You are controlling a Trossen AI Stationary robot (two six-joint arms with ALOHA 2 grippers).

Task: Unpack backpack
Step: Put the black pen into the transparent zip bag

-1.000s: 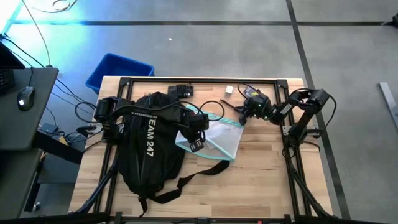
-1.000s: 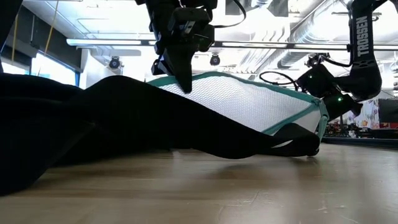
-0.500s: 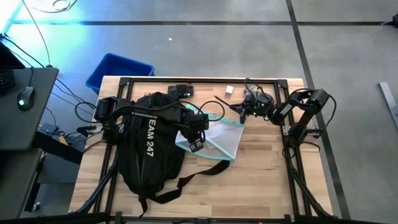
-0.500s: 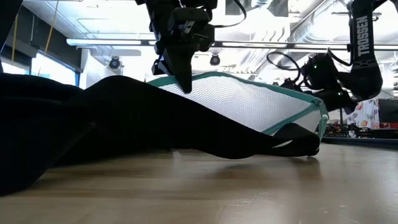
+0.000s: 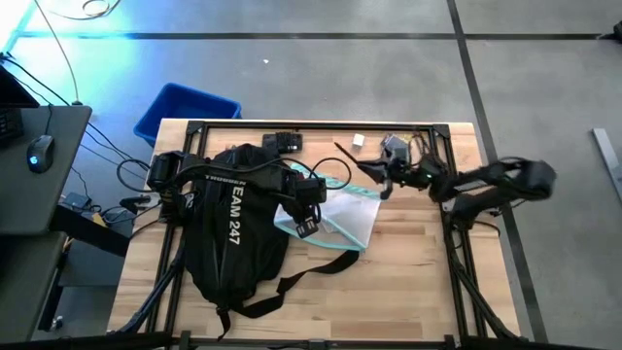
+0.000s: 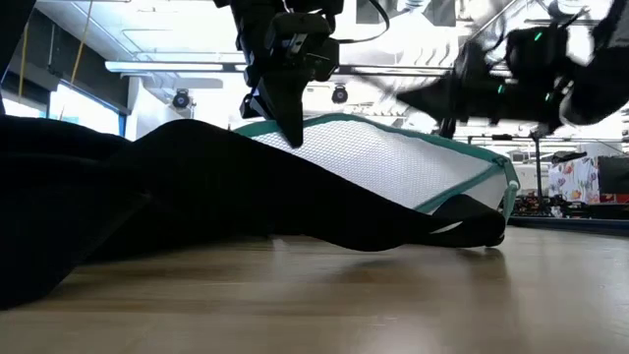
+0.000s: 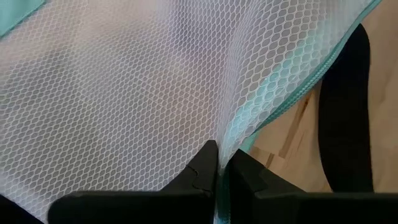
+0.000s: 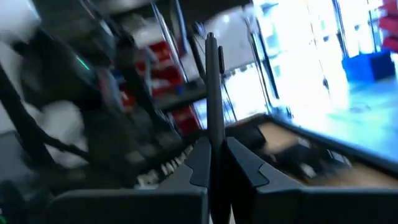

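Open room: bare wood of the bench lies in front of both end effectors. The far edge has a black frame bar just behind the right end effector.
Left end effector: closed tight, pinching the white net bag near its green edge. In the left wrist view the net is bunched up between the fingers.
Right end effector: closed on a thin black stick. It is up in the air, above the far corner of the net bag. The stick points away from it, toward the back edge of the bench.
Backpack: it lies flat on the bench, right beside the left end effector, with part of it under that arm. A long strap curls out in front.
Feel and shape: the backpack is soft black cloth with white letters. The net bag is full of little holes, with a green trim, and puffs up like a pillow. The bench is pale wood planks.
Other things: a blue bin stands on the floor behind the bench, well away from both end effectors.
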